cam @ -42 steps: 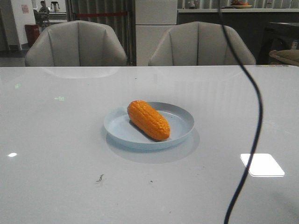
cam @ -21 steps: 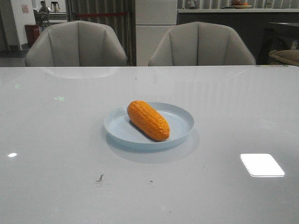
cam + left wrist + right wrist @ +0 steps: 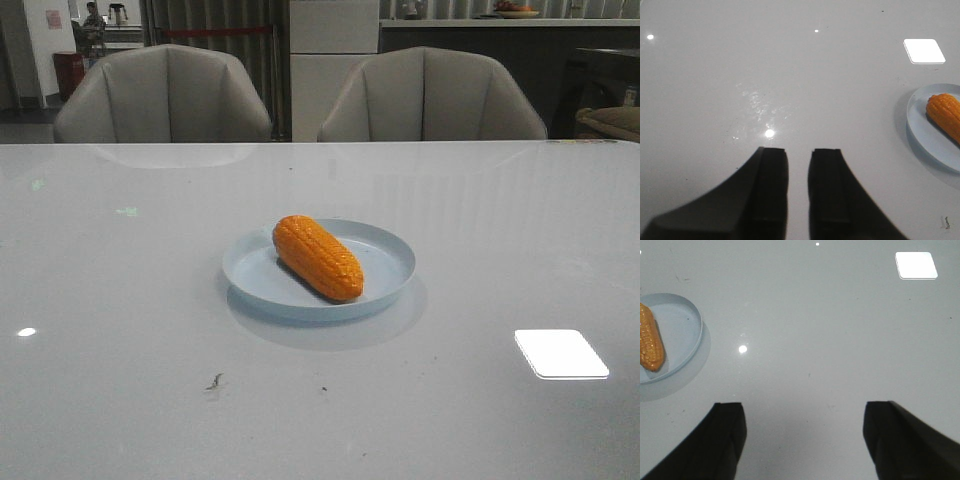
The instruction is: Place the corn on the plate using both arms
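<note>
Nothing on the bench has shifted over the last half second; the dark cable that crossed the front view a second ago is gone. Left jaws (image 3: 798, 185) stand nearly closed, a narrow gap between them, holding nothing above bare bench. Right jaws (image 3: 805, 437) are spread wide and also empty. Both hang apart from the plate (image 3: 385, 255). At the middle of the bench (image 3: 120, 300), the corn (image 3: 318, 257) lies on the pale-blue plate, angled across it, one end reaching the plate's far-left rim. Two grey chairs (image 3: 165, 95) stand behind the far edge.
</note>
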